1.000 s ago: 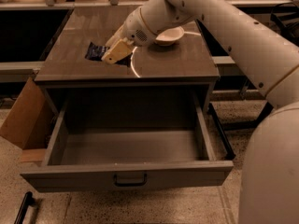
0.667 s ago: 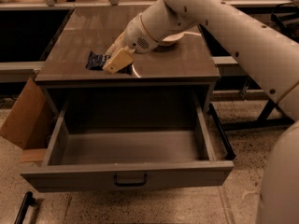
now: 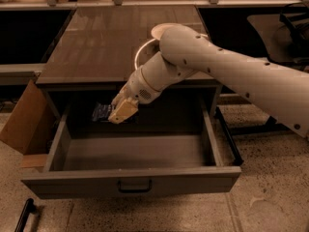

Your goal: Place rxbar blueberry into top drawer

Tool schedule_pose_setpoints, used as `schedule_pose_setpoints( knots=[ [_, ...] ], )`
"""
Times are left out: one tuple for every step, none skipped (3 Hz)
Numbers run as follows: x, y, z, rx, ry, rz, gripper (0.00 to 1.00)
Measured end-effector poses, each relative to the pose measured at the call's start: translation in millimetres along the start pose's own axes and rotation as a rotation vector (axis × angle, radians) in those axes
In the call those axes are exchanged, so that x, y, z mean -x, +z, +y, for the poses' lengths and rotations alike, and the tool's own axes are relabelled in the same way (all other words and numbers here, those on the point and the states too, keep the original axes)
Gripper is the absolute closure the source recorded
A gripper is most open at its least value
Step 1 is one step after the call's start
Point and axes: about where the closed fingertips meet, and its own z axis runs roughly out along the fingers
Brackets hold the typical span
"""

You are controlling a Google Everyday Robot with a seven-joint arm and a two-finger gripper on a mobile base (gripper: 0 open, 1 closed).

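The white robot arm (image 3: 227, 76) enters from the right edge and reaches down and left across the front of the counter (image 3: 96, 42). The counter has a dark brown top.

Below the counter top, the top drawer (image 3: 130, 178) is pulled fully out. Its grey interior is exposed, and a small black handle (image 3: 135, 185) sits at the centre of the front panel.

A brown cardboard flap (image 3: 24, 124) leans against the left side of the drawer. A white bowl (image 3: 161, 30) rests on the counter top, partly hidden behind the arm.

The pincer (image 3: 119, 115) is positioned over the rear left part of the open drawer, just below the counter's front edge. Its tan fingers (image 3: 124, 109) are closed on the rxbar blueberry (image 3: 101, 112).

The dark blue bar projects to the left of the pincer. It is held in the air above the drawer floor, inside the drawer's outline and near its back.
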Motion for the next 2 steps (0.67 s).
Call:
schedule_pose_setpoints(
  knots=[
    [-0.2,0.1,0.0,0.0,0.0,0.0,1.0],
    [-29.0,26.1,1.3,0.013,-0.008,-0.006,1.0]
  ],
)
